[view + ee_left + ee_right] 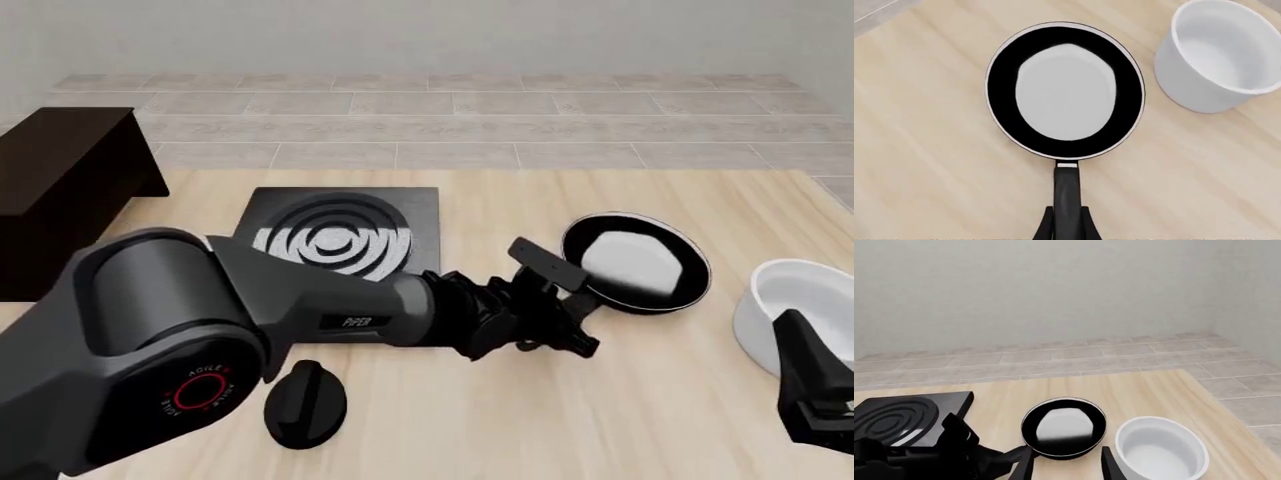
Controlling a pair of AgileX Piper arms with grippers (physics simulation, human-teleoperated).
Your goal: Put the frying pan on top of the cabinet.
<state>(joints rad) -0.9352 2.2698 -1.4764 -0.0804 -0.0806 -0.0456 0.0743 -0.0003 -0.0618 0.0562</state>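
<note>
The left arm's bulky shoulder fills the near left of the front view, and its forearm reaches across the bench to the pan. The left end effector has a finger on each side of the pan handle, pinching it near its end, as the left wrist view shows. The pan sits tilted on the bench on the right side, its raised handle pointing back toward the arm, with the white bowl just beside it and not touching.

The right end effector hangs over the near right of the bench with its fingers spread and nothing between them; it looks down on the pan and bowl from behind.

The cabinet stands at the far left, well apart from the pan, and what shows of its flat top is bare. A stove plate lies between them, and a black knob rests on the bench near the left arm.

By my reading, the grasp is made and the lift has begun. Still to do: finish raising the pan, carry it left over the stove plate, set it on the cabinet top, and release.
</note>
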